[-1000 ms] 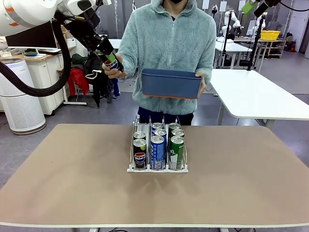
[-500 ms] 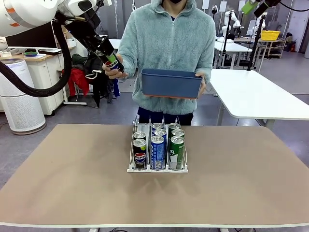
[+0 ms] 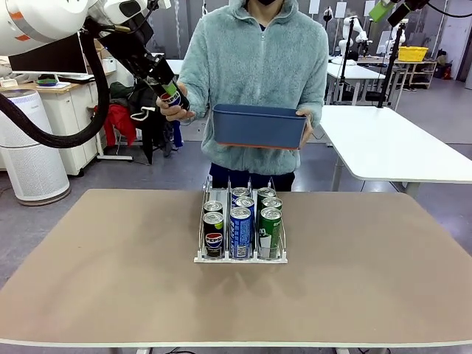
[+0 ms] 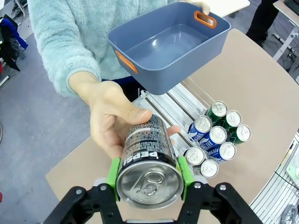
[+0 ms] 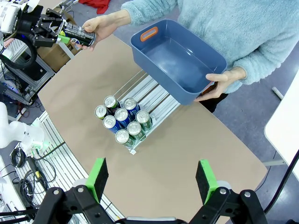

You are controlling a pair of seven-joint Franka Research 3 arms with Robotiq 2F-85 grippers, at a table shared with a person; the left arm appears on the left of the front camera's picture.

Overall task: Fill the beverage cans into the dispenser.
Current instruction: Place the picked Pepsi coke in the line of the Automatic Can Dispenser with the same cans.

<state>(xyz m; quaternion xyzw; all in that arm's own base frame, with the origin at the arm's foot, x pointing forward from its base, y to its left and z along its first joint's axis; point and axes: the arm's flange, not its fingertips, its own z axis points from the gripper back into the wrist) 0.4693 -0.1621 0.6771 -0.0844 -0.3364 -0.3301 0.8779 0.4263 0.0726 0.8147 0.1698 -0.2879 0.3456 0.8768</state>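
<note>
The left gripper (image 4: 149, 186) clamps its green pads on a glossy black can (image 4: 148, 161), which the person's hand (image 4: 112, 119) also cups from behind. The right gripper (image 5: 152, 179) hangs wide open and empty. Eight round silver-topped cans (image 3: 241, 221) stand in the thin-walled clear rack (image 3: 240, 257) on the table; its rear lanes sit partly hidden under the smooth blue bin (image 4: 170, 44).

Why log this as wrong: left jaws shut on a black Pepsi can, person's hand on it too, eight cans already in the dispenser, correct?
It isn't wrong: the right wrist view shows eight cans in the dispenser. The rest holds: the left gripper grips the black Pepsi can with the person's hand on it.
</note>
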